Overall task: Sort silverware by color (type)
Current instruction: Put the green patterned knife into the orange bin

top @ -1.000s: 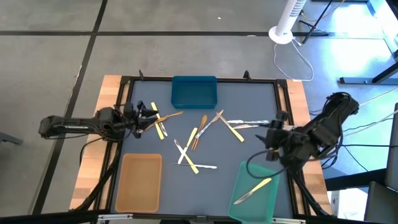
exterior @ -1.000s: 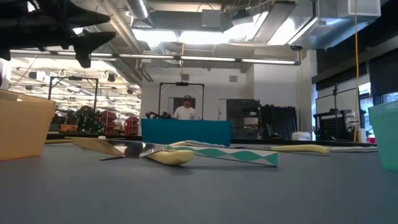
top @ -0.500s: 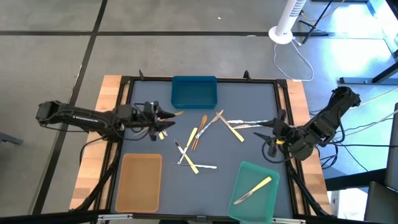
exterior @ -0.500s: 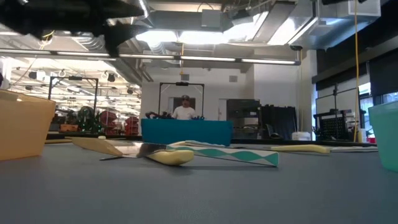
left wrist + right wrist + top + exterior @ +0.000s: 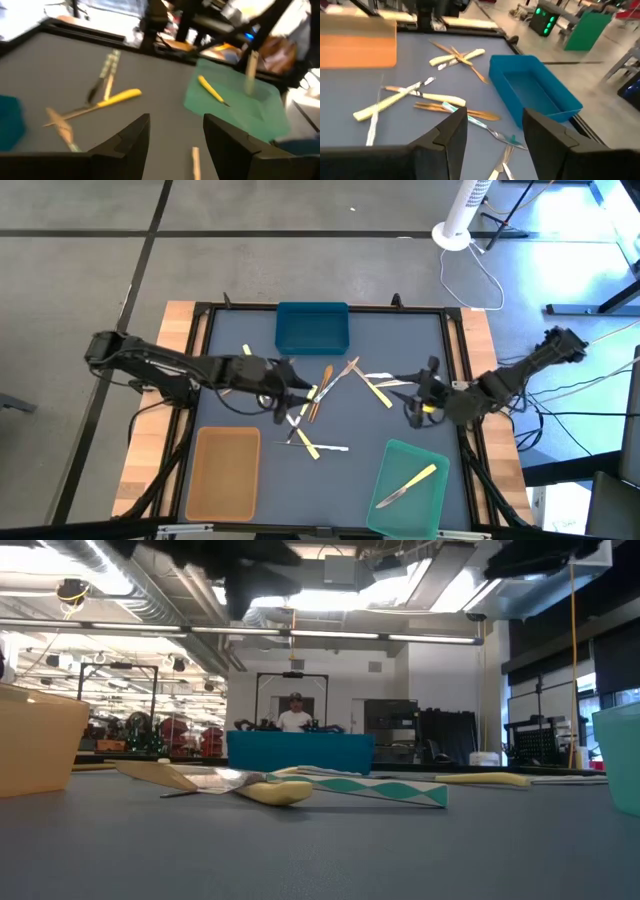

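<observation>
The left gripper [image 5: 291, 385] is seen over the silverware [image 5: 318, 402] scattered in the middle of the grey mat [image 5: 400, 340], its fingers spread and empty. The right gripper [image 5: 412, 393], also spread, is placed near the pieces at the right. One yellow utensil [image 5: 408, 483], perhaps a knife, lies in the green tray [image 5: 432, 515].
</observation>
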### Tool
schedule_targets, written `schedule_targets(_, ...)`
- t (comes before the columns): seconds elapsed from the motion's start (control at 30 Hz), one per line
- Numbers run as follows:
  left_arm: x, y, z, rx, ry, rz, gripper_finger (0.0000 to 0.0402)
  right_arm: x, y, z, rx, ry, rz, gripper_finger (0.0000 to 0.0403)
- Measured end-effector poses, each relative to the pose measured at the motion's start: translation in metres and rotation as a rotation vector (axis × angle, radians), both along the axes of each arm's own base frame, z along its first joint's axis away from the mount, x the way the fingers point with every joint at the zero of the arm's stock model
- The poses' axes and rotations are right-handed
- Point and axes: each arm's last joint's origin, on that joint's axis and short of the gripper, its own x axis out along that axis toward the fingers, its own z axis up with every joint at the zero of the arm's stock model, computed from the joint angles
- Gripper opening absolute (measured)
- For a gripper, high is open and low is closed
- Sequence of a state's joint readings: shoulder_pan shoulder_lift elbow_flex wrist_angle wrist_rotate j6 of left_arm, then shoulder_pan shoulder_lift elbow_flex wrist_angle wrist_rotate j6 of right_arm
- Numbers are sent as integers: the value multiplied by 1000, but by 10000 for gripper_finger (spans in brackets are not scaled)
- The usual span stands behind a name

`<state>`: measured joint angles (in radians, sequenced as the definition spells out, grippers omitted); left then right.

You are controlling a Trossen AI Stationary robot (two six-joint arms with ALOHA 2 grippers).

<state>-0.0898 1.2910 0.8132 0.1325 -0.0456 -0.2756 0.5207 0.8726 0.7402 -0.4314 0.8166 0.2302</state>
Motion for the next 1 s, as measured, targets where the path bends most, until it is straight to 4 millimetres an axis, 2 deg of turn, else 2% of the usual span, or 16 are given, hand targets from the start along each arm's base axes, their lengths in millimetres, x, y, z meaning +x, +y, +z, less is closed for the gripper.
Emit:
schedule_targets(0.17, 23, -22, 0, 3, 59, -72, 180, 17, -21, 1, 48, -32, 38, 179)
schedule_targets(0.37, 35, -46, -20, 20, 162, -138, 180, 25, -42, 1, 78, -42, 82, 179)
schedule_targets(0.7, 24, -69, -55, 77, 432, -198, 179, 28, -58, 0, 108, -20, 118, 179)
schedule_targets(1.0, 10, -72, -70, 76, 620, -127, 179, 32, -57, -4, 103, 7, 121, 179)
